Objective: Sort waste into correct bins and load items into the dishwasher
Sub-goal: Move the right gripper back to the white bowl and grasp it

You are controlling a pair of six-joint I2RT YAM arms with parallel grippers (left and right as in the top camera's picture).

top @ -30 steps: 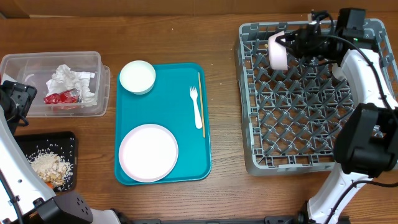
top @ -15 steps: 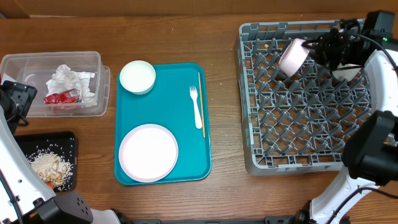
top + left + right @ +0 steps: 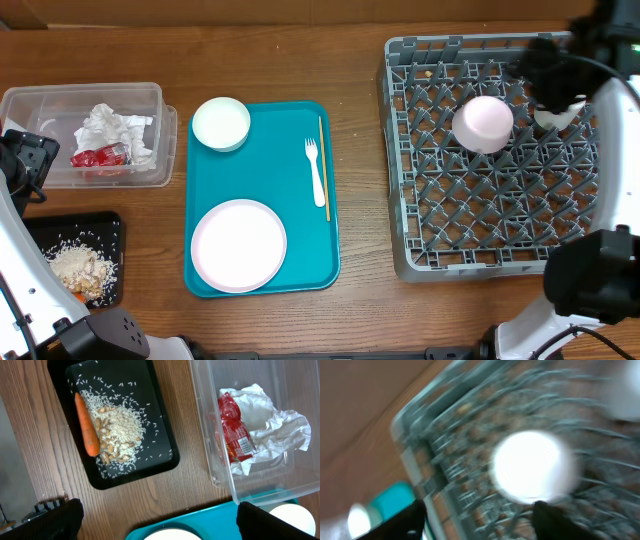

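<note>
A pink-white bowl [image 3: 483, 123] lies upside down on the pegs of the grey dishwasher rack [image 3: 400, 150], free of any grip. My right gripper [image 3: 480, 522] is open above and behind it, blurred; the bowl [image 3: 535, 466] shows beyond its fingers. A white cup [image 3: 556, 115] sits in the rack too. On the teal tray [image 3: 300, 240] lie a plate [image 3: 238, 245], a second bowl [image 3: 221, 123], a fork [image 3: 316, 172] and a wooden stick [image 3: 323, 165]. My left gripper [image 3: 167, 525] hangs open over the wood between the bins. The clear tub [image 3: 210, 455] holds napkins [image 3: 272, 425] and a red wrapper [image 3: 235, 435].
The black tray [image 3: 165, 455] holds rice [image 3: 120, 430] and an orange carrot piece [image 3: 86, 430]. It sits at the table's front left, right in front of the clear tub [image 3: 30, 100]. The right arm [image 3: 615, 160] reaches over the rack's right side.
My right gripper carried the bowl rightward over the rack, opened and let it go. The bowl now rests upside down on the pegs. The left arm has stayed still.
</note>
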